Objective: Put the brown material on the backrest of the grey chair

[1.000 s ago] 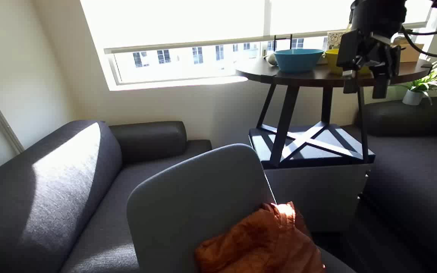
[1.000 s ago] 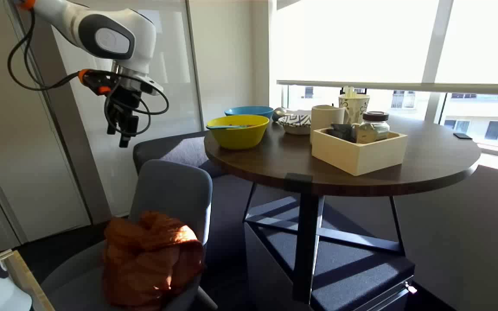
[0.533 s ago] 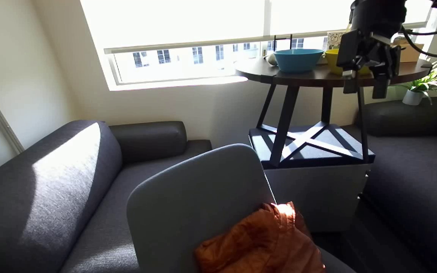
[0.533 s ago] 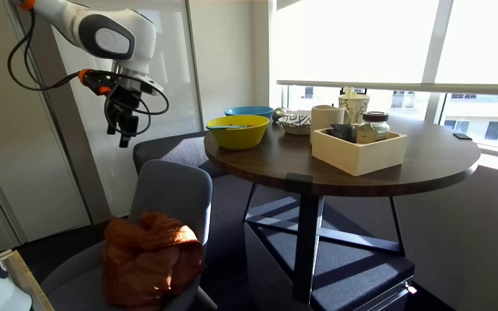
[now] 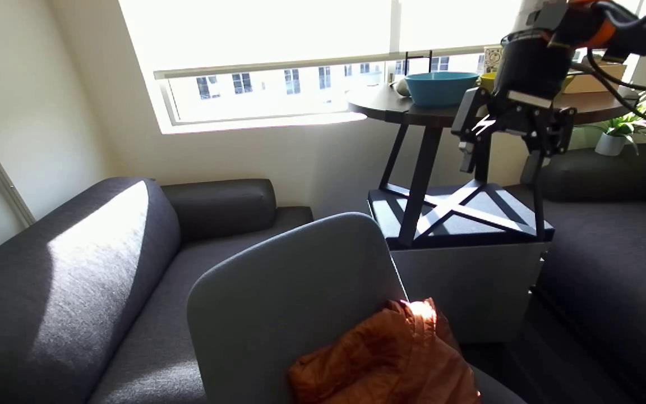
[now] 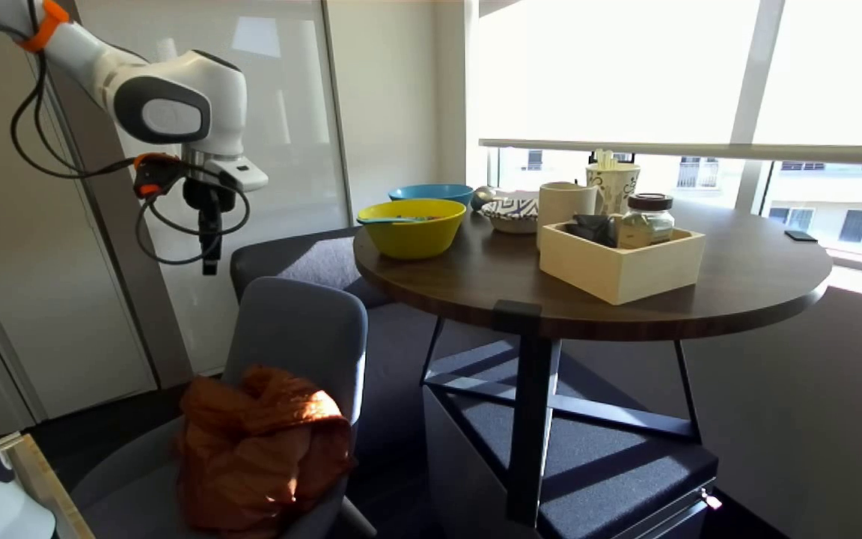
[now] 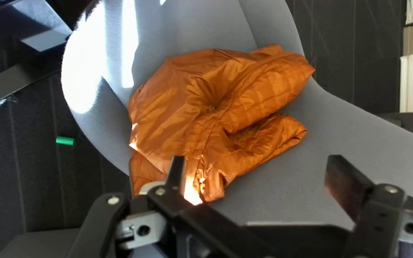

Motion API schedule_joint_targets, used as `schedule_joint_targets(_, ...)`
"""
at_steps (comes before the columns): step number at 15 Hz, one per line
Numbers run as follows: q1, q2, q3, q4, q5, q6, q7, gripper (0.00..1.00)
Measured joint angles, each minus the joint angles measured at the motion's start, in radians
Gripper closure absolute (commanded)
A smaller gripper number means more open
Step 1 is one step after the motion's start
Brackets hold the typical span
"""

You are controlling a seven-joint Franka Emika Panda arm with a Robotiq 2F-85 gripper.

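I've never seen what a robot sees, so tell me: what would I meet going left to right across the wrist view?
Green cylinder → orange quilted material → one gripper fingertip. Unplaced: the other fingertip, overlapping the material, and the grey chair, stretching behind them.

The cloth (image 7: pixel 188 111) is showing burnt orange, with seam lines crossing it and white glare lighting one part. The chair (image 6: pixel 292 322) is looking plain grey, white light stripes falling across it in the wrist view. The gripper (image 7: pixel 258 175) is showing black and silver; the arm (image 6: pixel 225 97) is wearing white, dark grey and orange. The table (image 6: pixel 468 288) is gleaming dark brown. Near its left edge, in an exterior view, a yellow bowl (image 6: pixel 416 233) and a blue bowl (image 6: pixel 431 193) are standing out. Toward the far edge, a cup (image 6: pixel 614 183) is carrying dark scrolls on white, while a mug (image 6: pixel 558 206) is looking cream. Near the front edge, a box (image 6: pixel 622 271) is showing pale cream. The sofa (image 5: pixel 138 314) is looking dark grey.
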Motion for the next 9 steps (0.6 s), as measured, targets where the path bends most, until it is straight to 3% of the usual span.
schedule_joint_targets(5,0.01,0.053,0.117,-0.183,0.006,0.362,0.267,0.0)
schedule_joint_targets(7,0.006,0.13,0.131,-0.242,-0.013,0.506,0.345,0.0)
schedule_joint_targets(9,0.007,0.252,0.121,-0.245,-0.011,0.569,0.365,0.0)
